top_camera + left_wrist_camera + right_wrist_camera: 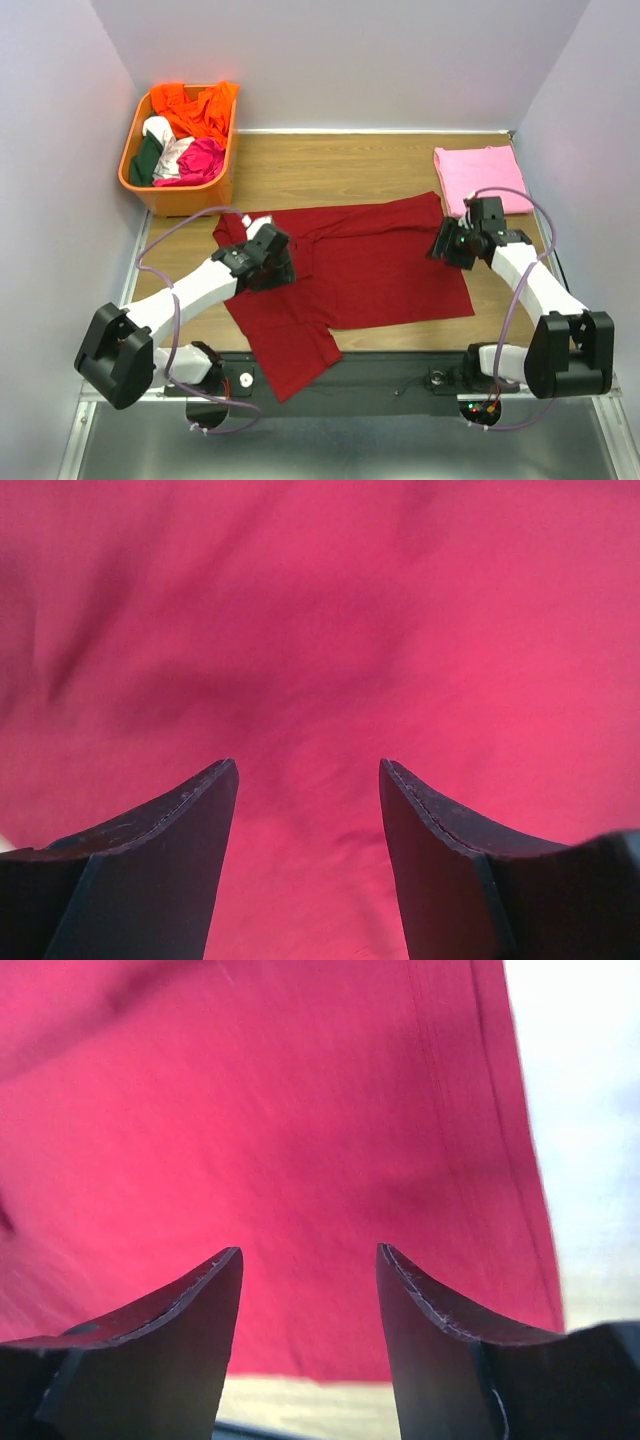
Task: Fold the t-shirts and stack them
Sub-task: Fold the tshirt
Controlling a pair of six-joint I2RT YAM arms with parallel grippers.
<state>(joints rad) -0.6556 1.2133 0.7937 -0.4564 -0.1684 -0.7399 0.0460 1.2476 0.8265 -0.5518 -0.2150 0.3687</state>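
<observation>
Where the wood-grain worktop (340, 170) stretches between pale walls, its planks run smooth and light brown from side to side. Across its middle lies the maroon t-shirt (380, 265), a soft matte cotton spread mostly flat. Its collar end is toward my left arm and its straight hem toward my right. One short sleeve lies folded in over the body. The other drapes off the near edge onto the dark rail between my bases. Shallow wrinkles cross the body of the cloth.

In the far left corner stands the orange plastic basket (190, 198), a glossy rectangular tub with rounded corners. It is heaped with crumpled garments in orange, white, green and magenta. One orange piece spills over its back rim.

In the far right corner the pink t-shirt (480, 175) lies folded into a neat rectangle, well apart from the basket and just beyond the maroon hem.

My left pincer (308, 765) sits over the collar end of the maroon tee. Its two dark, curved, tapering fingers are spread apart with nothing between them, and only smooth red weave fills the gap. I cannot tell whether the tips touch the cloth.

My right pincer (309, 1250) is likewise parted and empty, over the hem corner. There a double line of stitching runs along the edge, with pale worktop showing past it.
</observation>
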